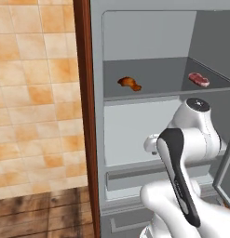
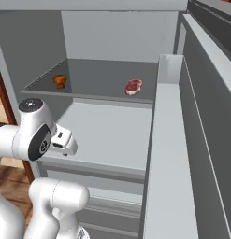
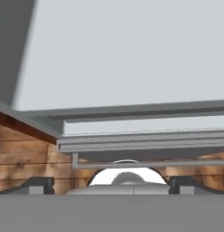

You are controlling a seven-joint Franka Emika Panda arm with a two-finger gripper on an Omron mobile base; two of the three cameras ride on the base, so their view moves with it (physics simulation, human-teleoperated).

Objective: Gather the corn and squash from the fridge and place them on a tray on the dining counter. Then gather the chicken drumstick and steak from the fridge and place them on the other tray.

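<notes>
The fridge (image 1: 149,28) stood open in front of the robot, its grey interior lit and mostly bare. On the upper shelf (image 2: 98,74) lay the two meats: the chicken drumstick (image 1: 130,83) toward the left side, and the steak (image 1: 199,79) well apart from it toward the right, close to the right wall. From the right base camera the same pair appeared as the orange-brown drumstick (image 2: 60,81) near the shelf's left front corner and the red steak (image 2: 133,87) further right, near the front edge. Neither the corn nor the squash could be found in these pictures.

Below the upper shelf ran a pale lower shelf (image 2: 112,135), and under that the fronts of drawers (image 1: 135,179). The open fridge door (image 2: 173,154) stretched along the right side toward the camera, its inner bins forming a long grey wall beside the arm. On the left, a dark brown wooden panel (image 1: 84,116) edged the fridge, with an orange tiled wall (image 1: 37,93) beyond it and a wood plank floor (image 1: 42,214) below.

The white arm (image 1: 191,139) was folded low in front of the lower shelf, well beneath the meats. In the hand camera the gripper (image 3: 111,186) pointed at the drawer fronts and the floor, its two dark fingertips (image 3: 38,185) standing far apart at the bottom corners with nothing between them. Nothing lay between the shelf's front edge and the two meats; the arm's own elbow sat in front of the lower compartment.
</notes>
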